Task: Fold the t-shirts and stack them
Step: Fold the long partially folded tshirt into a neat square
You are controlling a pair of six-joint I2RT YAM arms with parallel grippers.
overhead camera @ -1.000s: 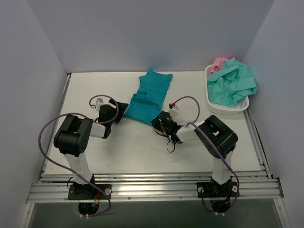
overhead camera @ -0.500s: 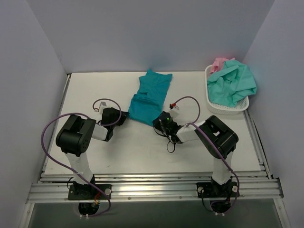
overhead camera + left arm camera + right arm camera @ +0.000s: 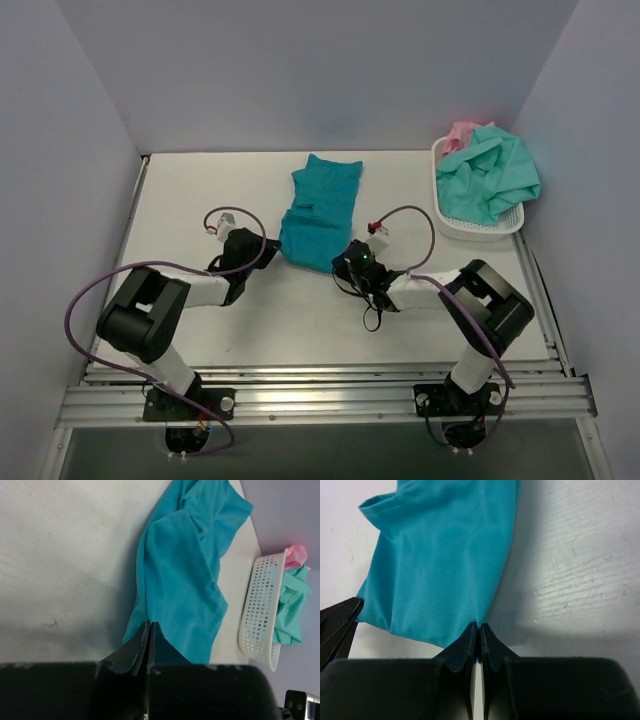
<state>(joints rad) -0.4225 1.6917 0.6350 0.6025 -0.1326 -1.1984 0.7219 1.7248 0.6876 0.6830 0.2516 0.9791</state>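
Observation:
A deep teal-blue t-shirt (image 3: 320, 205) lies lengthwise in the middle of the table, rumpled, its near hem towards the arms. My left gripper (image 3: 272, 244) is shut on the hem's near-left corner; in the left wrist view its tips (image 3: 150, 624) pinch the teal t-shirt (image 3: 185, 575). My right gripper (image 3: 342, 262) is shut on the near-right corner, its tips (image 3: 478, 626) nipping the edge of the teal t-shirt (image 3: 440, 565). A mint-green t-shirt (image 3: 490, 175) and a pink t-shirt (image 3: 461, 132) are heaped in the basket.
The white perforated basket (image 3: 455, 226) stands at the far right, next to the right wall, and shows in the left wrist view as well (image 3: 257, 605). Purple cables loop over both arms. The left gripper's fingers (image 3: 340, 625) show at the right wrist view's left edge.
The left gripper has shut from wide open onto the shirt's near-left corner. Both grippers have shifted right, and the shirt's near hem has drawn in narrower between them.

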